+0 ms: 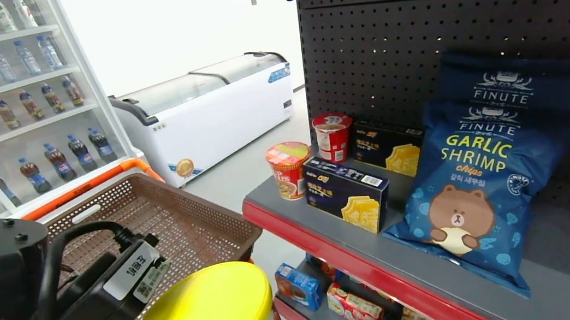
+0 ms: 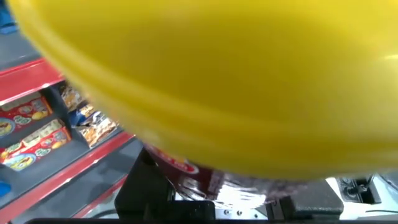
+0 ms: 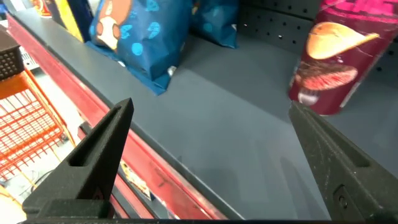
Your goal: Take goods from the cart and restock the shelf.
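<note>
**Head view:** A can (image 1: 204,316) with a yellow lid was found held upright on the left arm, between the brown cart basket (image 1: 159,209) and the shelf (image 1: 340,241), presumably bound for the shelf. Chip bags (image 1: 464,186), boxes (image 1: 347,193) and noodle cups (image 1: 288,169) were ranged on the shelf, faces outward.

**Left wrist view:** The left claw (image 2: 214,196) was judged clamped on the can's red body below the lid, so that the can was kept upright.

**Right wrist view:** The right claw (image 3: 211,155) was seen spread apart and empty above bare shelf, near a second can (image 3: 333,59) standing there. That free space was judged suitable for the held can.
</note>
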{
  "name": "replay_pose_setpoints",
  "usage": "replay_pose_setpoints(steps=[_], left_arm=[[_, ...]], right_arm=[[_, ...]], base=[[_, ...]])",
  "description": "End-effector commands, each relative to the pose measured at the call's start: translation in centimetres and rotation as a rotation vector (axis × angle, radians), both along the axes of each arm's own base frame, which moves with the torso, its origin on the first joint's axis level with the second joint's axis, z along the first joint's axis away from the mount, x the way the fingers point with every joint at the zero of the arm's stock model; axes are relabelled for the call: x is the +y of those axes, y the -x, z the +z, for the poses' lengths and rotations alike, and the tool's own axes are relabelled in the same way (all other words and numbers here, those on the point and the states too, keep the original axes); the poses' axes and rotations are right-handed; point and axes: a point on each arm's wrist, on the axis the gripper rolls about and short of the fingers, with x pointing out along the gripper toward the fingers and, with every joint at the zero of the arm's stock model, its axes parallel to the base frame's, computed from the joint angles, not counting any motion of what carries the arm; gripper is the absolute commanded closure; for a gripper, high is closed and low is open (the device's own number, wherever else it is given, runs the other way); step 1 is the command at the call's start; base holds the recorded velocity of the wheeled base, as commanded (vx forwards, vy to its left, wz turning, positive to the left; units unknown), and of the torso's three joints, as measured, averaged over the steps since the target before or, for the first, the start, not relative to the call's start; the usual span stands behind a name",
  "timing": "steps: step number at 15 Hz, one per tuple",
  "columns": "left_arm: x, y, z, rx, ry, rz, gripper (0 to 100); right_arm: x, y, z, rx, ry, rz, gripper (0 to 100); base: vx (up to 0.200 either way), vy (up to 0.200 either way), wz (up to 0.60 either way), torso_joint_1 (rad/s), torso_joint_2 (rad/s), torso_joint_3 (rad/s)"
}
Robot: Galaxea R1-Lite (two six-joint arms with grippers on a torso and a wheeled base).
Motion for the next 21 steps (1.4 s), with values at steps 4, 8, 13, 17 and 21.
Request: replay_pose_setpoints(steps=[4, 8, 13, 17, 21], left_arm=[[0.07, -0.01, -0.17, 0.005, -0.004, 0.005, 100], [0.1, -0.02, -0.28, 0.008, -0.007, 0.006, 100], [0.11, -0.05, -0.35, 0.011, -0.008, 0.008, 100], [0.13, -0.08, -0.42, 0.013, -0.01, 0.009, 100], [0.22, 0.0, -0.63, 0.02, -0.014, 0.011, 100]], right_arm=[[0.0, 0.0, 0.0, -0.001, 0.0, 0.0, 0], [0.0, 0.0, 0.0, -0.001, 0.0, 0.0, 0], [0.0, 0.0, 0.0, -0.001, 0.0, 0.0, 0], [0.0, 0.0, 0.02, -0.002, 0.002, 0.0, 0], [0.0, 0.0, 0.0, -0.001, 0.0, 0.0, 0]], base=[[0.0, 0.0, -0.45, 0.003, 0.0, 0.003], [0.0, 0.0, -0.6, 0.002, 0.01, 0.005], [0.0, 0.0, -0.6, 0.0, 0.0, 0.002], [0.0, 0.0, -0.6, 0.004, 0.0, 0.002], [0.0, 0.0, -0.6, 0.001, 0.0, 0.001]])
